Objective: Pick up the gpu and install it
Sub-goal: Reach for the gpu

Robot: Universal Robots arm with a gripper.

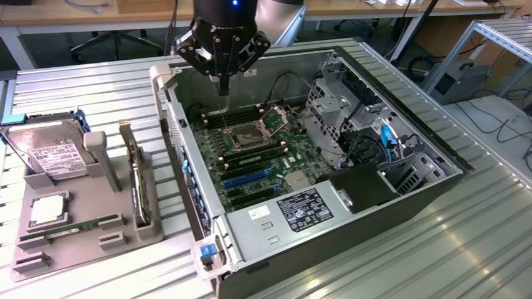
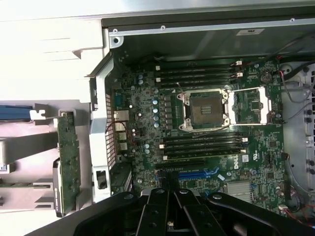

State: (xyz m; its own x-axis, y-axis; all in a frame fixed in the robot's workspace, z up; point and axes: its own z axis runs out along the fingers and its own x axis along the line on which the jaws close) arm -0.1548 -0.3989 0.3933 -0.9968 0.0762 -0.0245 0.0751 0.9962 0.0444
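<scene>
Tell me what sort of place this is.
Probably a robotics lab or workshop: an open computer case lies on a slatted metal table, a parts holder beside it, with wooden desks behind.

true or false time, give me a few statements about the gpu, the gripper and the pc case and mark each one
1. The gpu stands on edge in the grey tray beside the case. True.
2. The gripper is holding the gpu. False: it is shut on nothing, above the open case.
3. A hard drive sits in the same tray. True.
4. A side panel covers the case. False: the case lies open, with the motherboard showing.
</scene>
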